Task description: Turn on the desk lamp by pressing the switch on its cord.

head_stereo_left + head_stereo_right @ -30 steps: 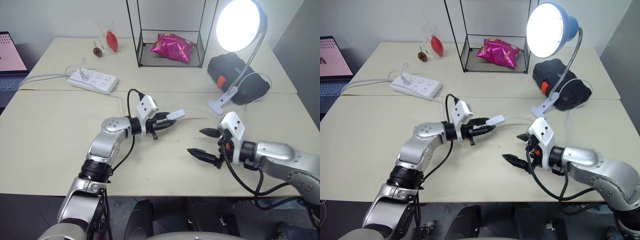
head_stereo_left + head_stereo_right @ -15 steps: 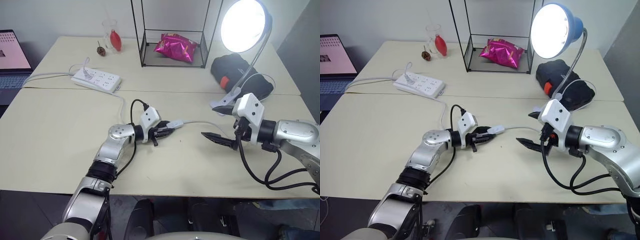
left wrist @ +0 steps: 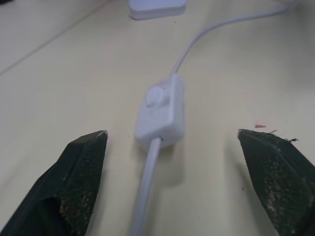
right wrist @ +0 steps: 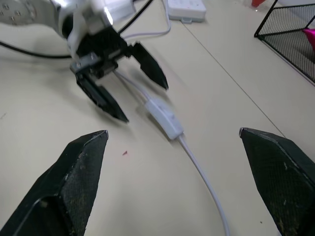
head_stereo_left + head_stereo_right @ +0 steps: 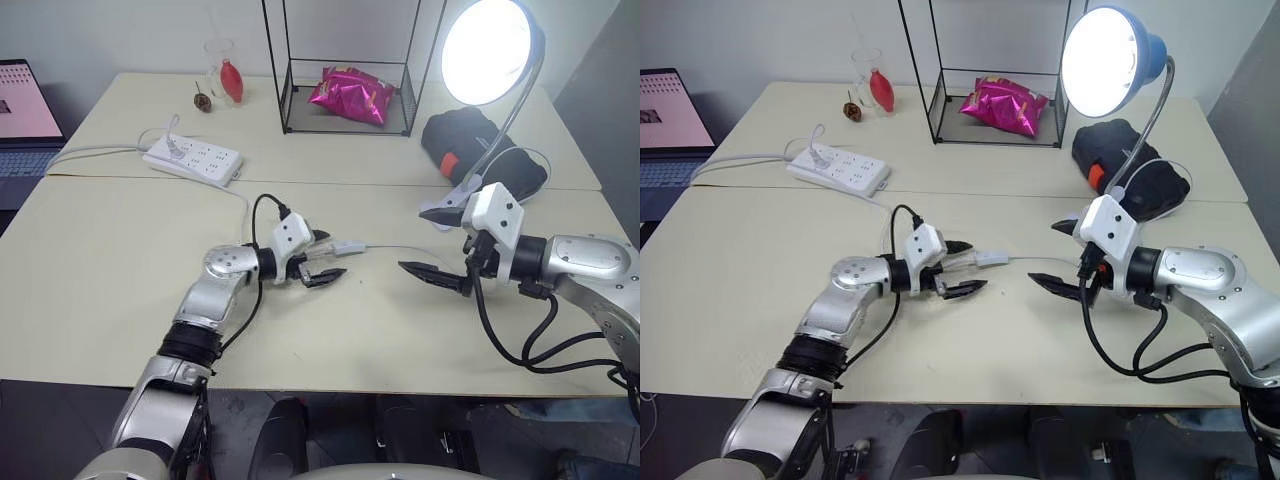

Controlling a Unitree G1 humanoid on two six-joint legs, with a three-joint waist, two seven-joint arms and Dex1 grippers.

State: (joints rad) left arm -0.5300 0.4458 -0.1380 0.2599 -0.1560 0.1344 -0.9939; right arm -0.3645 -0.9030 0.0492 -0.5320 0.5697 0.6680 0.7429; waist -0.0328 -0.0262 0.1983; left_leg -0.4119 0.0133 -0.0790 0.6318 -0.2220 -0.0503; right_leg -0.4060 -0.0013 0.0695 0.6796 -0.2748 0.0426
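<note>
desk (image 5: 120,260): carries everything; landmark is the switch.
desk lamp (image 5: 487,50): far side of the switch, bulb lit, so the press looks done.
right pincer (image 5: 432,246): fingers spread, empty, off the switch's lamp side, standing clear.
left pincer (image 5: 325,259): fingers wide apart astride the switch, gripping nothing.
cord (image 3: 219,24): runs through the switch, slack on desk.
switch (image 3: 161,109): flat on desk, button up, free.

The scene is bright and evenly lit. The desk lamp (image 5: 1103,62) is on, and its bulb is blown out to pure white glare. Shadows on the table (image 5: 100,260) are soft and weak. In the left wrist view, the left gripper (image 3: 177,182) fingers look sharp, while the switch (image 3: 161,110) between them is softer.
</note>
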